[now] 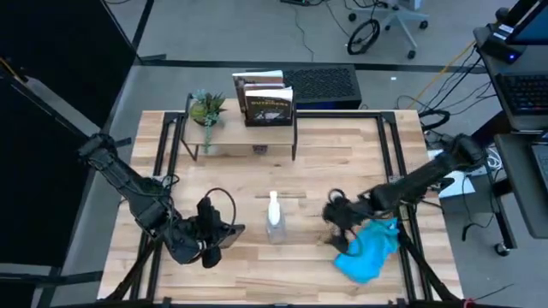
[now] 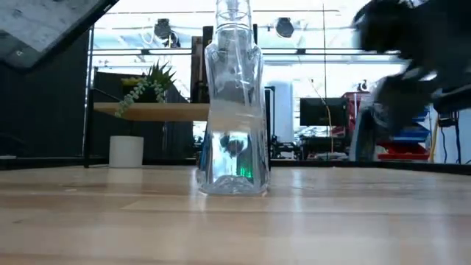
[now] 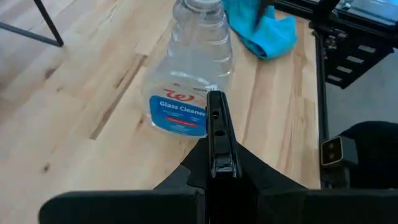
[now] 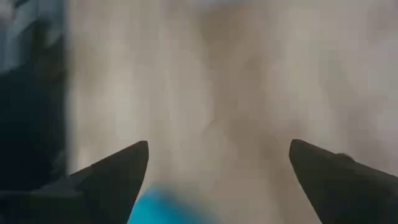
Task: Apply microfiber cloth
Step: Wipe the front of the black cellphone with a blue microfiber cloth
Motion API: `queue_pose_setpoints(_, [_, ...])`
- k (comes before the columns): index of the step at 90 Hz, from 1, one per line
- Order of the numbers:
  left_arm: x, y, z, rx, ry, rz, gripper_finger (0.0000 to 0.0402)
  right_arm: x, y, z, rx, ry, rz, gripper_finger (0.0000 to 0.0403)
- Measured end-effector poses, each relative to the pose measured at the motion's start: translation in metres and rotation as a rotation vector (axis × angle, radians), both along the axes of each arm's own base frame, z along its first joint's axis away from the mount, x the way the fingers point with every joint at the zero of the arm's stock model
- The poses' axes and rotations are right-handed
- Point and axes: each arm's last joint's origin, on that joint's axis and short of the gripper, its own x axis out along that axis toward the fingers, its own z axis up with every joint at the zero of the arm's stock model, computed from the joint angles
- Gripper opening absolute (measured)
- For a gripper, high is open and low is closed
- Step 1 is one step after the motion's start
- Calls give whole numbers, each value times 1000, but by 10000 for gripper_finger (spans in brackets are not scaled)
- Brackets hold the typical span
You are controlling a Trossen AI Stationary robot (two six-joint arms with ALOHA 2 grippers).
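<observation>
Wood-plank table [image 1: 342,145] on a grey floor, lab room behind with monitors and cables. Count: one microfiber cloth [image 1: 370,248], one clear spray bottle [image 1: 274,221], one black phone [image 3: 219,140], one small black-framed shelf [image 1: 244,128] at the far side carrying one potted plant [image 1: 206,109] and several books [image 1: 267,104] — two arms.

Cloth is bright turquoise, bunched in a heap at the near right of the table, right of the bottle and apart from it. In the left wrist view it shows as a blue lump [image 3: 261,28] beyond the bottle. A blue edge of it also shows in the right wrist view [image 4: 165,208], near the left fingertip.

Right gripper [image 1: 338,216] sits just left of the cloth heap, at its far-left edge. Its fingers [image 4: 112,171] are spread wide apart in its own wrist view, bare wood between them — nothing clamped. Whether a fingertip touches the cloth, cannot tell.

Left gripper [image 1: 208,235] is at the near left, left of the bottle. It is closed on the phone, which stands edge-on between the fingers and points toward the bottle's blue "Glass Cleaner" label [image 3: 180,112]. Phone and bottle look close but contact cannot be told.

Bottle stands upright mid-table, dead centre in the low view [image 2: 234,103].
</observation>
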Motion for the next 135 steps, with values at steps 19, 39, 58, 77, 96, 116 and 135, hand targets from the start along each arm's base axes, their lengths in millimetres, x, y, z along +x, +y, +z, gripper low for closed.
queue_pose_setpoints(19, [4, -2, -5, 32, 5, 12, 13, -47, 48, -3, 129, 209, -48, 286])
queue_pose_setpoints(39, [4, -3, -6, 34, -2, 17, 13, -71, 55, -30, -30, 439, -202, 133])
queue_pose_setpoints(58, [8, -6, -1, 23, -52, -13, 13, -42, 56, -56, -68, 414, -164, 44])
queue_pose_setpoints(77, [9, -11, 1, -4, -74, -49, 13, 12, 41, -65, -39, 129, -154, 9])
queue_pose_setpoints(96, [11, -13, -2, -2, -67, -54, 13, 58, 7, -79, -25, -15, -200, 4])
queue_pose_setpoints(116, [16, -17, -6, 2, -69, -58, 13, 95, -27, -95, -1, -181, -277, 4])
queue_pose_setpoints(135, [23, -22, -9, 0, -101, -73, 13, 108, -45, -94, -27, -285, -296, 4])
